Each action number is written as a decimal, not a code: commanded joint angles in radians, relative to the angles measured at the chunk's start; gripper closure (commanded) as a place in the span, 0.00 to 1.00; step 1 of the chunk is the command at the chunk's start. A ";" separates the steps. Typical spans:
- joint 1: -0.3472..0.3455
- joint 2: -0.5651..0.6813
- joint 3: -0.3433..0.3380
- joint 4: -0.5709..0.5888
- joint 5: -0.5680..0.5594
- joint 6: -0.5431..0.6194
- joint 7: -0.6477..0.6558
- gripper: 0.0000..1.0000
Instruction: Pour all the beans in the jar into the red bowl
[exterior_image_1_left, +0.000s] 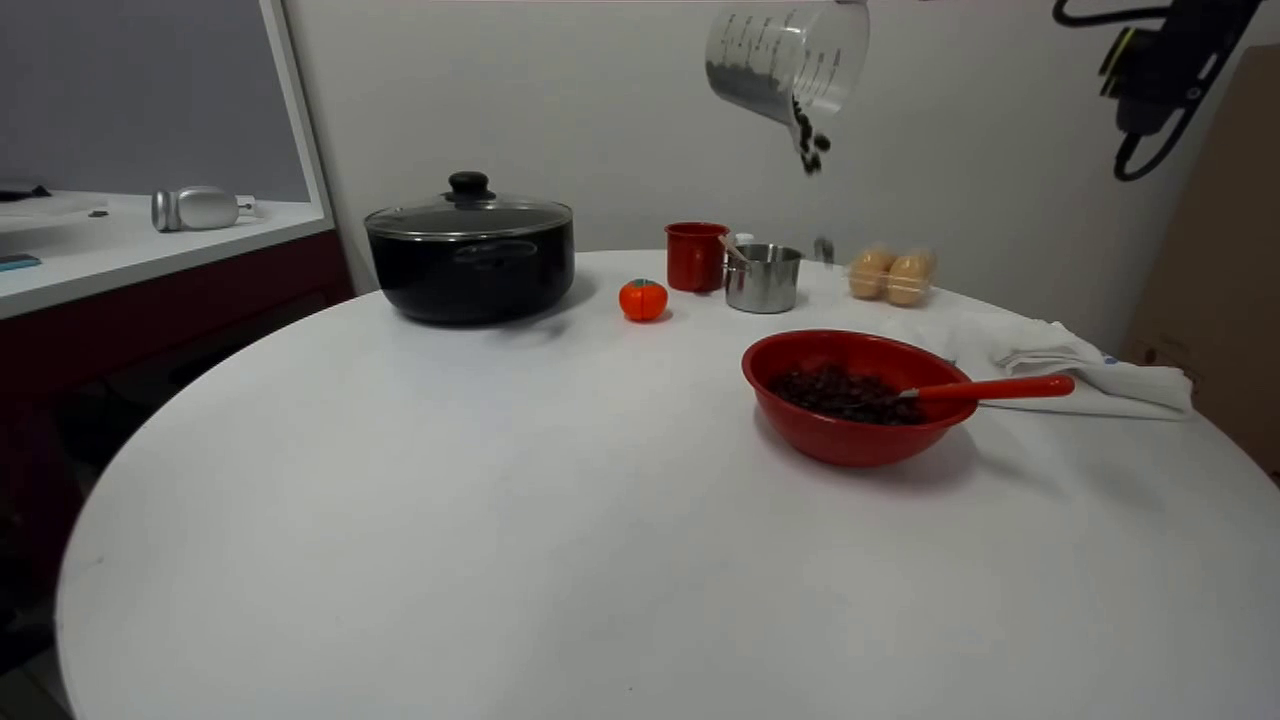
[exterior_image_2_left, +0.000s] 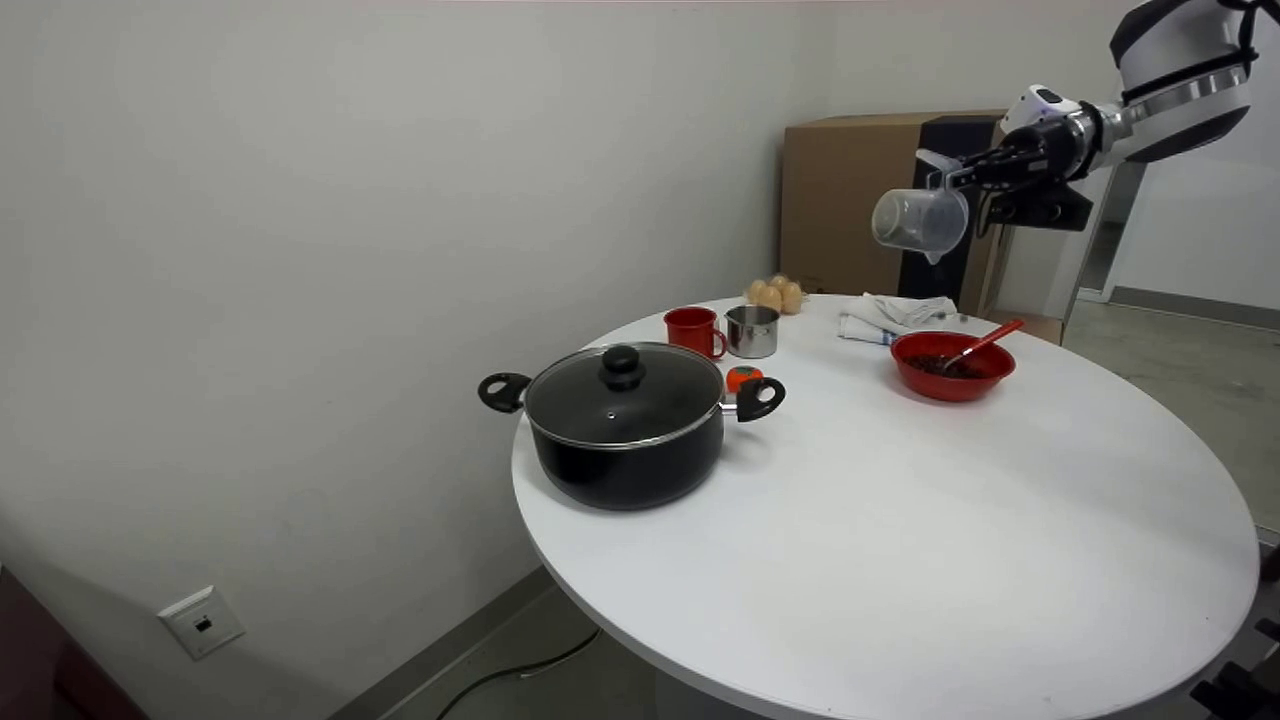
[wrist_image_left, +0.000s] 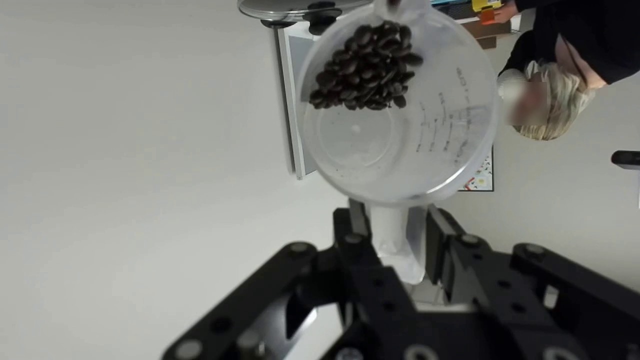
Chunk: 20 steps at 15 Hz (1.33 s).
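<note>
The clear jar (exterior_image_1_left: 835, 55) is tilted on its side high above the table, spout down; it also shows in an exterior view (exterior_image_2_left: 912, 222). Dark beans (exterior_image_1_left: 812, 140) fall from its spout. Beans (wrist_image_left: 367, 70) still lie in the jar in the wrist view, heaped towards the spout. The red bowl (exterior_image_1_left: 850, 440) stands upright on the table below and holds a dark mass of beans; it also shows in an exterior view (exterior_image_2_left: 945, 390). My gripper (wrist_image_left: 397, 220) is shut on the jar's handle (wrist_image_left: 387, 230), with one finger on each side.
A red-handled utensil (exterior_image_1_left: 1000, 388) leans out of the bowl. A white cloth (exterior_image_1_left: 1090, 370) lies beside it. Behind are eggs (exterior_image_1_left: 890, 277), a metal cup (exterior_image_1_left: 762, 280), a red cup (exterior_image_1_left: 695, 257), a tomato (exterior_image_1_left: 643, 300) and a black lidded pot (exterior_image_1_left: 470, 270).
</note>
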 joint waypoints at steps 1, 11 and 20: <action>-0.006 0.034 0.022 0.054 0.034 -0.028 0.060 0.93; -0.018 0.050 0.052 0.067 0.066 -0.055 0.057 0.93; -0.031 0.070 0.083 0.075 0.100 -0.069 0.068 0.93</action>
